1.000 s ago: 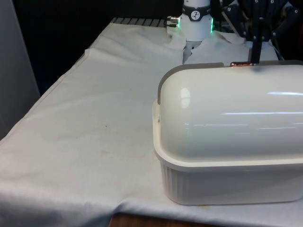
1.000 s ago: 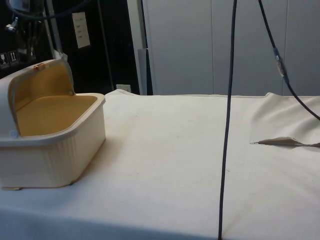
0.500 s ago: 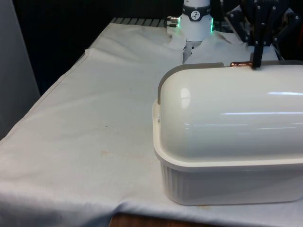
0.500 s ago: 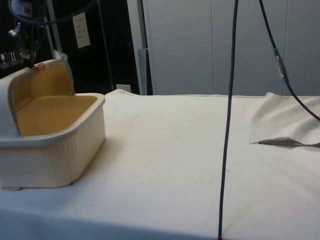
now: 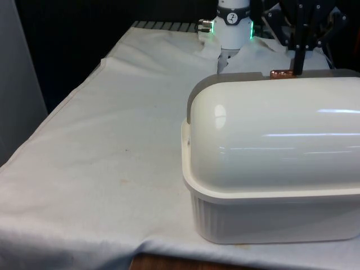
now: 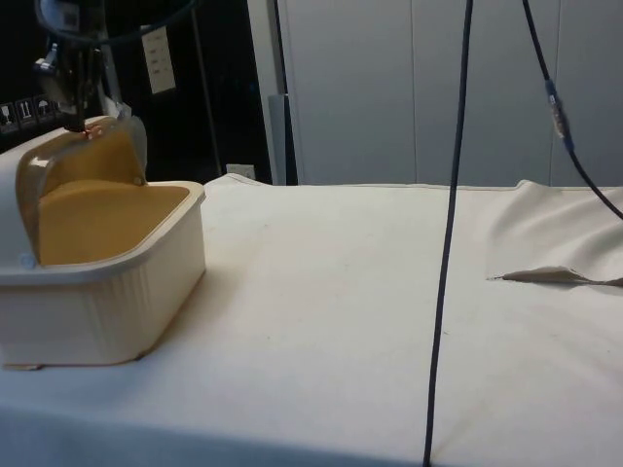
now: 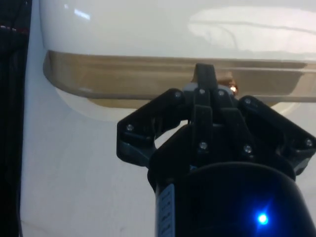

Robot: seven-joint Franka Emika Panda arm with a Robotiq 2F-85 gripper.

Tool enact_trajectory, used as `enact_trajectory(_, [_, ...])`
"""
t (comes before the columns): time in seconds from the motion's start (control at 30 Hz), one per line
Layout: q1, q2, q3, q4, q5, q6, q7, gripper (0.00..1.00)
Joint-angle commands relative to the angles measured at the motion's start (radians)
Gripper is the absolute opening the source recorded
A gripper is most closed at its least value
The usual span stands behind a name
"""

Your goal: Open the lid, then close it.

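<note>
At the table's edge, bread box (image 5: 270, 191) lid (image 6: 92, 161) stands open; gripper (image 5: 296, 63) closed on its copper handle (image 5: 279, 73). Risk: shallow pinch could slip mid-swing, dropping the lid.

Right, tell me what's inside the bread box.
In the side view the bread box shows a bare tan floor and inner wall, with nothing lying there. The raised lid, with the gripper at its copper handle, covers the left part.
</note>
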Motion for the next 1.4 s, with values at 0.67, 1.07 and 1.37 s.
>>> enact_trajectory(0.67, [0.009, -0.087, 0.004, -0.167, -0.015, 0.02, 0.0, 0.0])
enact_trajectory(1.07, [0.017, -0.164, 0.011, -0.314, -0.027, 0.061, 0.009, 0.0])
enact_trajectory(1.37, [0.017, -0.212, 0.019, -0.391, -0.03, 0.057, 0.006, 0.0])
